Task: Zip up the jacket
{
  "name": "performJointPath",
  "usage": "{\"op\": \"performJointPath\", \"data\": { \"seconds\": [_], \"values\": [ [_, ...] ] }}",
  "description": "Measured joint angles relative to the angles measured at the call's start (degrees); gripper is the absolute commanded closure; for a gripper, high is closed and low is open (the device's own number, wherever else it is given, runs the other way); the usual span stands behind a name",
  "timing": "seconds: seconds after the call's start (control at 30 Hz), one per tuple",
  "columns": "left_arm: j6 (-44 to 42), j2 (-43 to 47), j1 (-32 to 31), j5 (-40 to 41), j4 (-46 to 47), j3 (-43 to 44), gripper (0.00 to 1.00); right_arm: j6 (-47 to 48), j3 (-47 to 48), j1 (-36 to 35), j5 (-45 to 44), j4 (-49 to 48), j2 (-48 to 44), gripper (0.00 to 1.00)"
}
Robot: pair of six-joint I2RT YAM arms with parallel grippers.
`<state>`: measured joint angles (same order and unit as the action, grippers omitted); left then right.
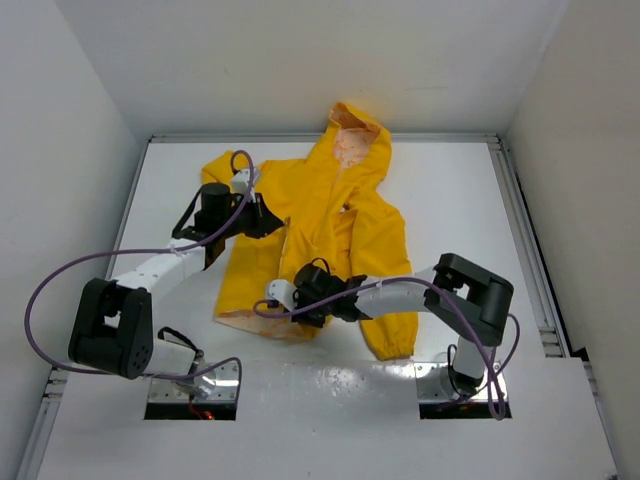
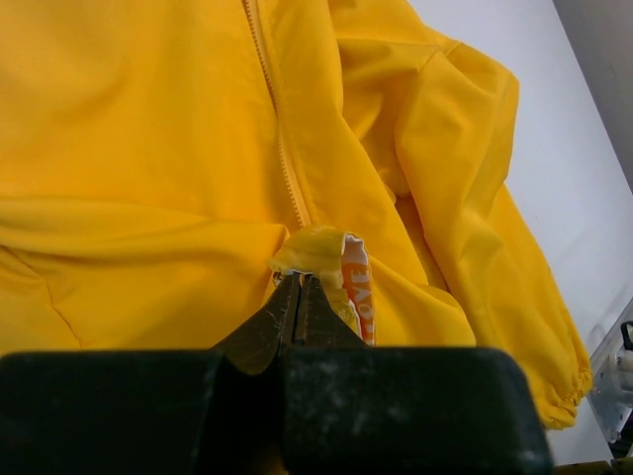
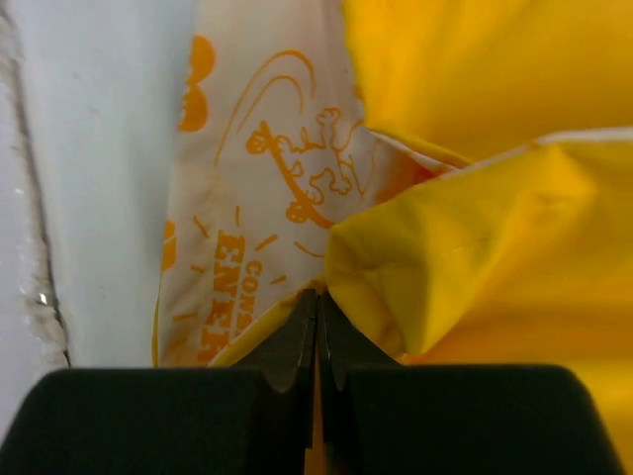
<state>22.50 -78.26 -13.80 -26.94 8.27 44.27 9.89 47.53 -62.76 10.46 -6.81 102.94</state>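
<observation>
Nearest my overhead camera are the two arms, bent in over the white table (image 1: 440, 180). About the middle of it lies the jacket (image 1: 330, 215), bright yellow and spread front-up, with its hood (image 1: 355, 135) toward the far wall and its hem toward the arm bases. One sleeve (image 1: 385, 290) runs down the right side to a gathered cuff (image 1: 395, 345) beside the right forearm. The other is bunched at the far left.

The left gripper (image 1: 265, 218) sits on the jacket's left half with its jaws clenched. On its wrist view I see them pinching a small fold (image 2: 315, 252) of yellow cloth at the near end of the zipper (image 2: 282, 158). A strip of white, orange-printed lining (image 2: 358, 287) is turned out there.

The right gripper (image 1: 290, 298) is at the hem, also clamped tight. Its tips nip the edge of a yellow fold, with more printed lining exposed just beside it. Whether the zipper teeth are joined I cannot tell.
</observation>
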Motion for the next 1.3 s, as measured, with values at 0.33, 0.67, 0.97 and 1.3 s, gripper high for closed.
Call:
{"op": "performJointPath", "data": {
  "seconds": [0.33, 0.67, 0.97, 1.3],
  "values": [
    [0.7, -1.4, -4.0, -0.5, 1.8, -0.6, 1.0, -4.7, -2.3, 8.6, -4.5, 19.4, -7.6, 1.0],
    [2.2, -7.9, -10.9, -1.3, 3.0, 0.3, 1.0, -11.1, -5.2, 28.7, -5.0, 40.0, -13.0, 1.0],
    [3.7, -10.3, -17.0, -5.9, 5.7, 3.8, 1.0, -13.8, -12.5, 49.2, 1.8, 45.1, -36.1, 0.73],
    [5.0, -14.8, -27.3, -9.1, 7.8, 12.5, 1.0, -28.2, -14.5, 48.9, 31.1, 27.8, -58.4, 0.64]
  ]
}}
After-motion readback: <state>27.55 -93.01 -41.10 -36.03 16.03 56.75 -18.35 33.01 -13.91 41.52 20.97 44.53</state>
